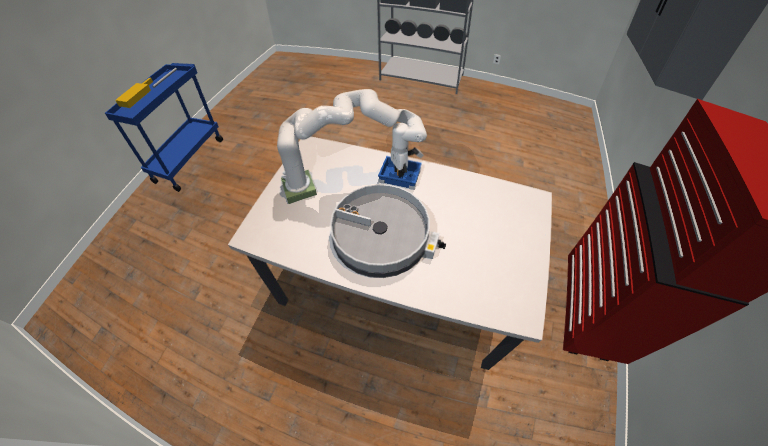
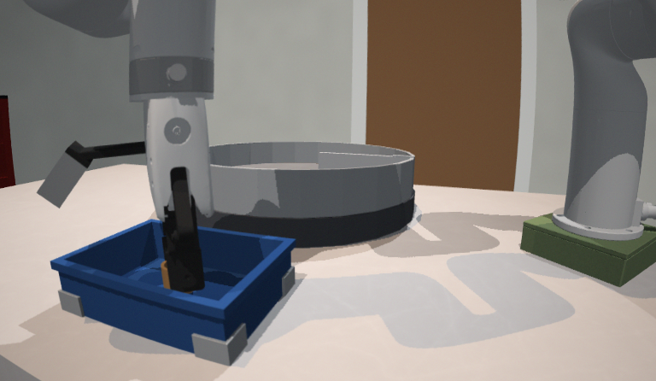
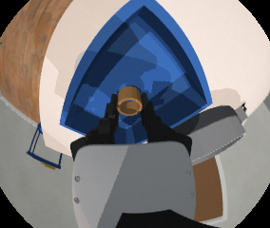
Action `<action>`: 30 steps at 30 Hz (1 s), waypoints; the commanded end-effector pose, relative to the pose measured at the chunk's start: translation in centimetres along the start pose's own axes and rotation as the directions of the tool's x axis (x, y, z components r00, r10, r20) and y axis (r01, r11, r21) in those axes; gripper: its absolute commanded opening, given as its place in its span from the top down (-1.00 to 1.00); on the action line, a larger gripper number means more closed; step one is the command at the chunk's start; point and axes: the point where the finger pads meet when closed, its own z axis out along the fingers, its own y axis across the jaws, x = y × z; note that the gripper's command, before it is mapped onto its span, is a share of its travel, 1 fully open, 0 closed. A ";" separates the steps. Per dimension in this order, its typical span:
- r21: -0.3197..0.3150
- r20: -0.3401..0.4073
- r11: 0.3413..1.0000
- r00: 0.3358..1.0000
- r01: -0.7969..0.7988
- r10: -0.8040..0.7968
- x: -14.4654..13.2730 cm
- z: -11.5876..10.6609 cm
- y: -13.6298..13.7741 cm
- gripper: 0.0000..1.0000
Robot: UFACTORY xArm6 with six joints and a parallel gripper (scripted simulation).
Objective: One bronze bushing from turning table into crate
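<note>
My gripper [image 1: 400, 173] [image 2: 179, 280] [image 3: 129, 101] is shut on a bronze bushing [image 2: 166, 273] [image 3: 129, 98] and reaches down inside the blue crate [image 1: 388, 177] [image 2: 242, 290] [image 3: 173, 38]. The bushing sits low in the crate, at or just above its floor. The grey round turning table [image 1: 396, 260] [image 2: 338, 184] stands in front of the crate in the overhead view. Two more bushings [image 1: 351, 209] rest against a short wall on the turning table's left part; their colours are too small to tell.
The arm's green base [image 1: 298, 187] [image 2: 589, 251] stands at the white table's [image 1: 498, 249] left. A small control box [image 1: 433, 245] sits by the turning table's right rim. A dark disc [image 1: 378, 227] marks its middle.
</note>
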 end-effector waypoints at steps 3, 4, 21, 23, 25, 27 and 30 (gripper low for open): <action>-0.001 -0.004 1.000 1.000 0.000 0.000 0.1 -0.2 0.0 1.00; -0.001 -0.004 1.000 1.000 0.000 0.000 0.1 -0.1 0.0 1.00; -0.001 -0.004 1.000 1.000 0.000 0.000 0.1 0.3 0.0 1.00; -0.001 -0.004 1.000 1.000 0.000 0.000 0.2 0.4 0.0 1.00; -0.001 -0.004 1.000 1.000 0.000 0.000 0.2 0.4 0.0 1.00; -0.001 -0.004 1.000 1.000 0.000 0.000 0.2 0.4 0.0 1.00; -0.001 -0.004 1.000 1.000 0.000 0.000 0.2 0.4 0.0 1.00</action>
